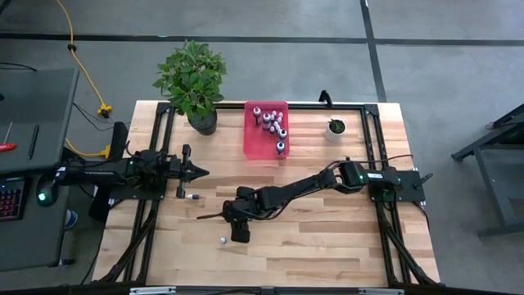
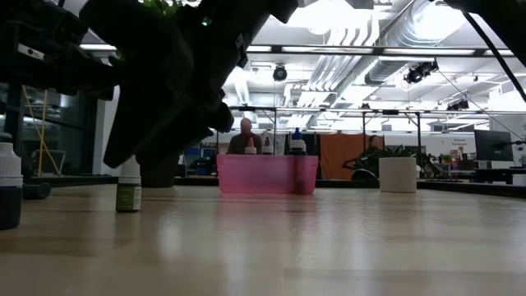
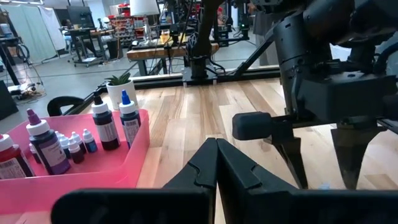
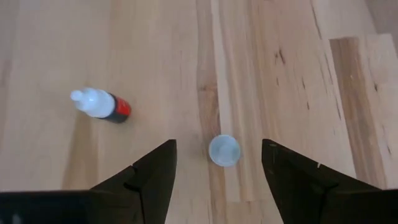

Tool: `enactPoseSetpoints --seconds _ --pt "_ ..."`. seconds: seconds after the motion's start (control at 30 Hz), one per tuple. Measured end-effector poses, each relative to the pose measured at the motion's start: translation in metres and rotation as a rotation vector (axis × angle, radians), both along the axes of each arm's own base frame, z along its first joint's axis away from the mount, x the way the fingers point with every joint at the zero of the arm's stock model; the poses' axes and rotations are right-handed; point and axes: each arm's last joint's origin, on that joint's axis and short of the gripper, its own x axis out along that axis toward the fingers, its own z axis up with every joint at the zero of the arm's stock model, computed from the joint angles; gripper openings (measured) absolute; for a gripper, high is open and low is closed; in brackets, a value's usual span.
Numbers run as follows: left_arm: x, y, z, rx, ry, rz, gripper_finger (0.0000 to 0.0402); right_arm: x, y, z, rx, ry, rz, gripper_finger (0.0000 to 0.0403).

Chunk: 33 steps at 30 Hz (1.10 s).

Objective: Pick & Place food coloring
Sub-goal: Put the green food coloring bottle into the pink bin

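Observation:
A tiny food coloring bottle point(image 4: 224, 150) stands upright on the table, and I see its white cap from above. My right gripper point(image 4: 217, 147) hangs over it, pointing down and open, with a finger on each side and clear of it. In the high view this gripper point(image 1: 239, 228) is at the table's near middle, beside the bottle point(image 1: 222, 240). A second bottle point(image 4: 102, 106) with a red band lies on its side nearby point(image 1: 194, 197). Several more bottles stand in the pink tray point(image 1: 266, 129). My left gripper point(image 1: 201, 172) waits shut at the table's left.
A leafy plant in a dark pot point(image 1: 196, 78) stands at the far left of the table. A small white pot point(image 1: 336, 127) sits to the right of the tray. In the low view, two bottles point(image 2: 129, 185) point(image 2: 8, 185) stand on the wood. Bare wood lies near and right.

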Motion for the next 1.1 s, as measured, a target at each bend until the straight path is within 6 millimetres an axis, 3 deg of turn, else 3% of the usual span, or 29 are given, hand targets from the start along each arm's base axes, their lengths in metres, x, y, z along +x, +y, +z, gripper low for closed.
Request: enactPoseSetpoints --seconds 0.63,1.1 --pt "0.0 0.0 0.0 0.0 0.0 0.0 0.0 0.0018 0.0008 -0.0072 0.026 0.007 -0.016 0.0142" --pt "0.0 0.0 0.0001 0.0 0.0 0.0 0.0 0.0028 0.001 -0.0092 0.023 0.001 -0.014 0.0108"
